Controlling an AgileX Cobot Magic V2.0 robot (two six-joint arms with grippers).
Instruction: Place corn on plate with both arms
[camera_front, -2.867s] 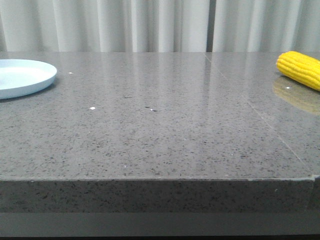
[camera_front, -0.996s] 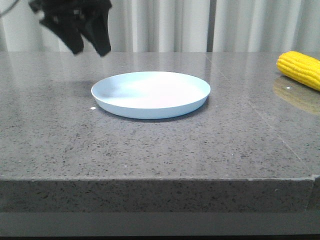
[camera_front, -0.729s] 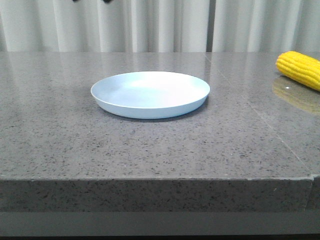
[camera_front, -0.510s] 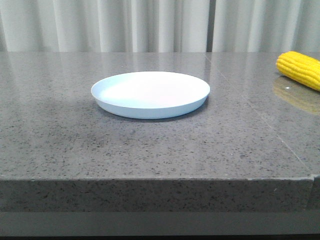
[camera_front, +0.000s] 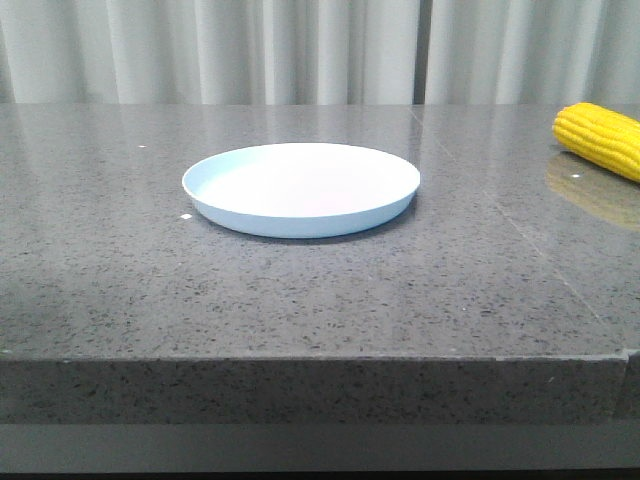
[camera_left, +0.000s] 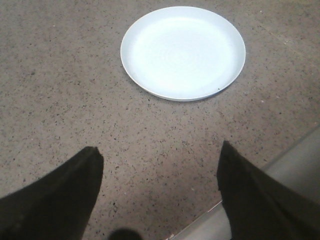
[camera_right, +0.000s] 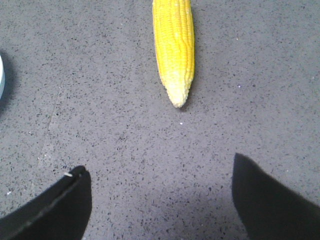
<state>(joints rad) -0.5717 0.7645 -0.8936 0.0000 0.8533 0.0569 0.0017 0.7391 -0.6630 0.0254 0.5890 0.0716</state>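
Left fingers (camera_left: 75, 197): two dark tips spread wide apart, nothing between them, only bare speckled table (camera_left: 55, 95) showing in the gap. They hang above the surface, touching nothing. A pale strip of the table's edge shows beside one tip.

Right fingers (camera_right: 272, 200): likewise parted wide, released, holding nothing. Grey table under the gap.

Ahead of the left fingers lies the plate (camera_left: 183, 51), round, pale blue-white, low rim, well apart from the tips. Nothing rests in it; the inside is plain and bare, with a bright sheen across the middle.

Ahead of the right fingers lies the corn (camera_right: 174, 45), flat on the table, its paler tapered tip pointing back toward the gap between the fingers. Tip and fingers are apart, with open table between. The cob's far end runs out of the wrist view. A sliver of pale rim shows at that view's edge, off to one side of the corn.

Front view: plate (camera_front: 300, 188) sits near the middle of the table, slightly left. Corn (camera_front: 601, 138) lies at the far right, partly cut off by the frame, its yellow reflected in the glossy top. Corn and plate are well apart. Neither arm appears in this view. White curtain (camera_front: 320, 50) hangs behind the table.
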